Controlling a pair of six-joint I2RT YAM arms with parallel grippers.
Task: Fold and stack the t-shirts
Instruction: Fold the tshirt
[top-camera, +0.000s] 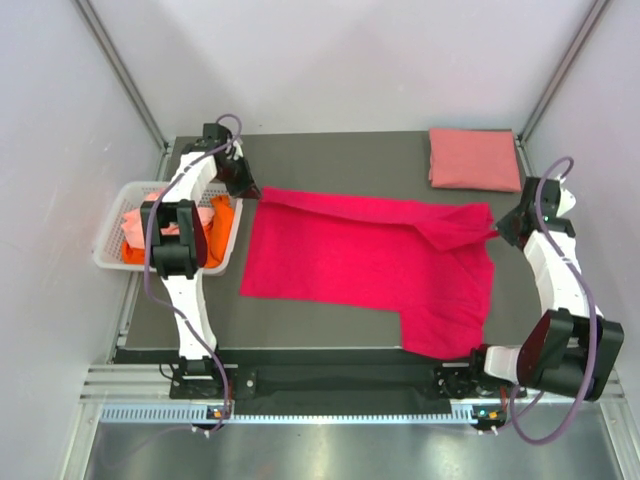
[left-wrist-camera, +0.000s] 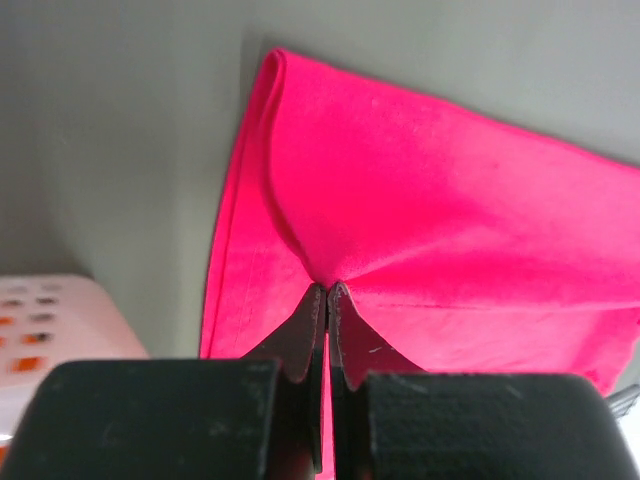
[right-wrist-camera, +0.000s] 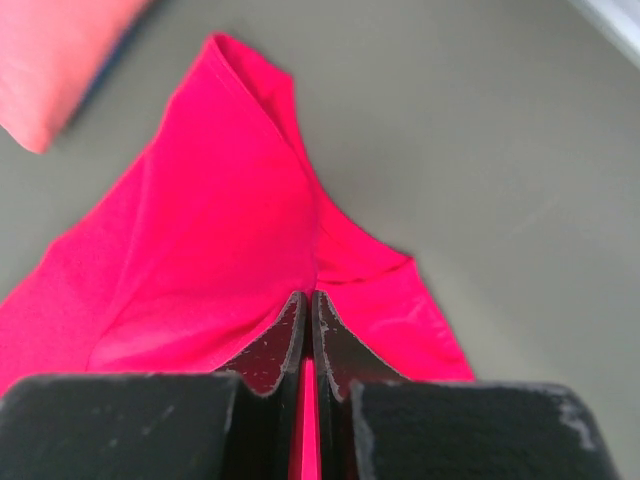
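Left fingers (left-wrist-camera: 305, 330) clamped on magenta t-shirt (top-camera: 350, 262) corner, right fingers (right-wrist-camera: 285, 340) pinching its opposite edge. Cloth spans between them. Move both together, level and taut, so the fold lands straight.

Your work cell, item by item.
- Table (top-camera: 340, 160): one, rectangular, with a dark grey matte top.
- Back wall (top-camera: 340, 60): plain white panel.
- Left wall (top-camera: 50, 120) and right wall (top-camera: 610, 120): the same white, closing you in on both sides.
- Left post (top-camera: 120, 72) and right post (top-camera: 563, 70): slim metal, at the rear corners.
- Rail (top-camera: 330, 412): pale and slotted, along the table's near edge.
- Metal sheet (top-camera: 350, 450): brushed, just below the rail.
- Light: soft and even, with faint shadows.
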